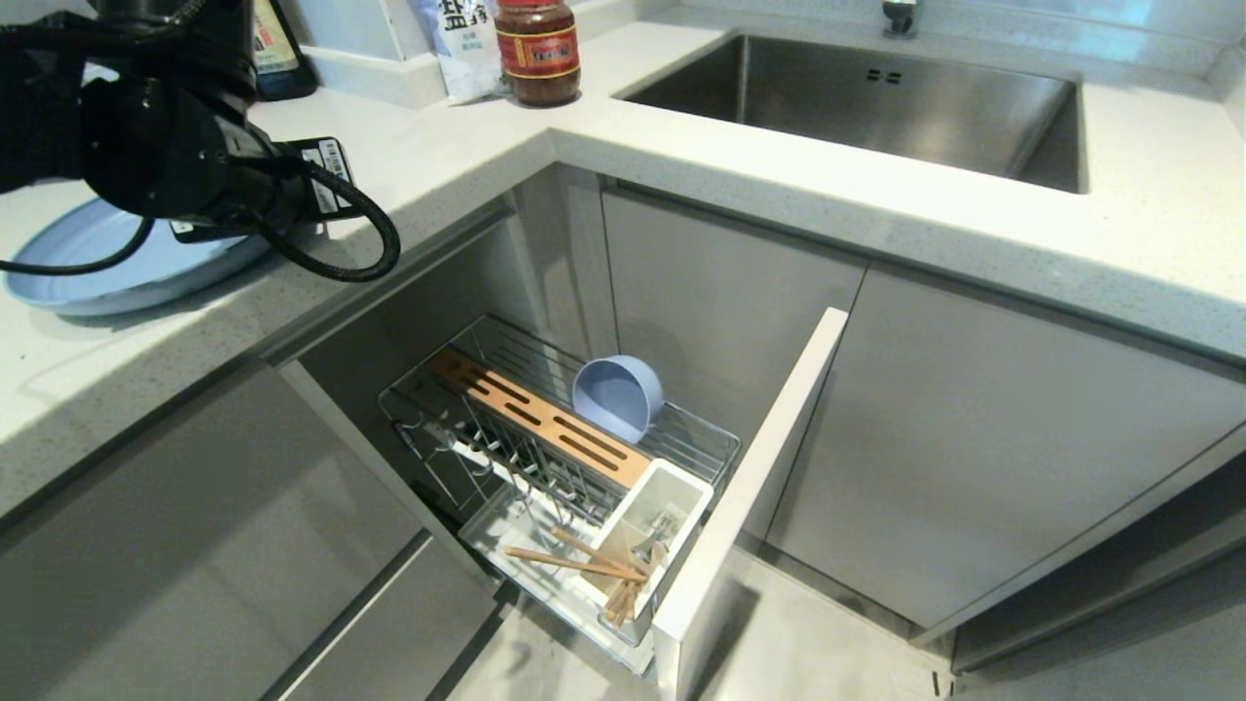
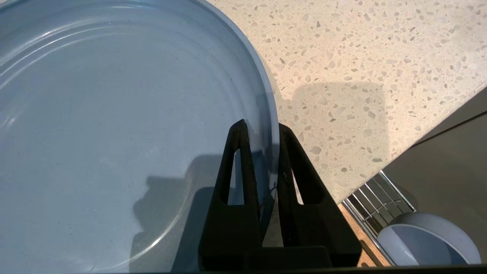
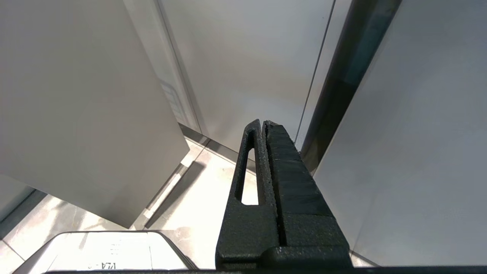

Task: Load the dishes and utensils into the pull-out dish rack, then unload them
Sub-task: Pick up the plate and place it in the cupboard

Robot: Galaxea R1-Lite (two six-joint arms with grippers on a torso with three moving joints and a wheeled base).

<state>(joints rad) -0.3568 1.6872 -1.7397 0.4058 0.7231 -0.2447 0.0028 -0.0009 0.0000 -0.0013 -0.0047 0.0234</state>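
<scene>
Fingers (image 2: 243, 163) of left gripper (image 2: 262, 133) pinching blue plate (image 2: 114, 114) rim, right gripper (image 3: 264, 123) pressed together, jar label unreadable.

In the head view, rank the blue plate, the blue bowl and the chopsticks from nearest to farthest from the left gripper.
1. The plate, on the counter at the left; the left gripper has its jaws closed on the rim.
2. The bowl, on its side in the rack below.
3. The chopsticks, in the white cup at the rack's front.
</scene>
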